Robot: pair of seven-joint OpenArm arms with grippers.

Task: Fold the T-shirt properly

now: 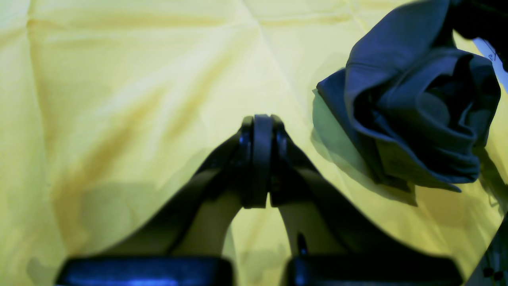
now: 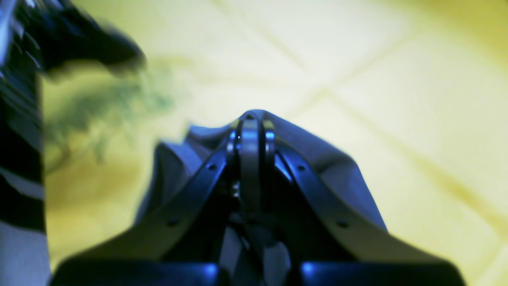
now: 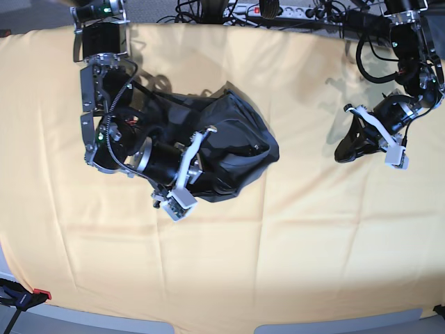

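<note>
On the yellow cloth (image 3: 299,229), a little left of its middle in the base view, the T-shirt (image 3: 233,149) is lying in a crumpled dark heap rather than spread flat, with folds rolling over one another and no sleeve or hem clearly showing. The right gripper (image 2: 251,127) is sitting right over that heap, its jaws pressed together, and in the right wrist view blue-grey fabric is bulging up on both sides of the tips, so it is probably pinching a fold of the T-shirt. The left gripper (image 1: 260,131) is hanging well away from the T-shirt, on the far side of it from the right arm, its jaws pressed together on nothing, with only bare yellow cloth under it. The main risk, as I judge it, is that the pinch is taking several layers at once: lifting from here would then be hauling up a bundle instead of one edge, and the heap would be tangling further. A shallow bite could also be slipping off as the weight comes on. Since the tips are working well clear of the yellow cloth, they cannot be catching that as well or dragging it into ridges under the T-shirt
</note>
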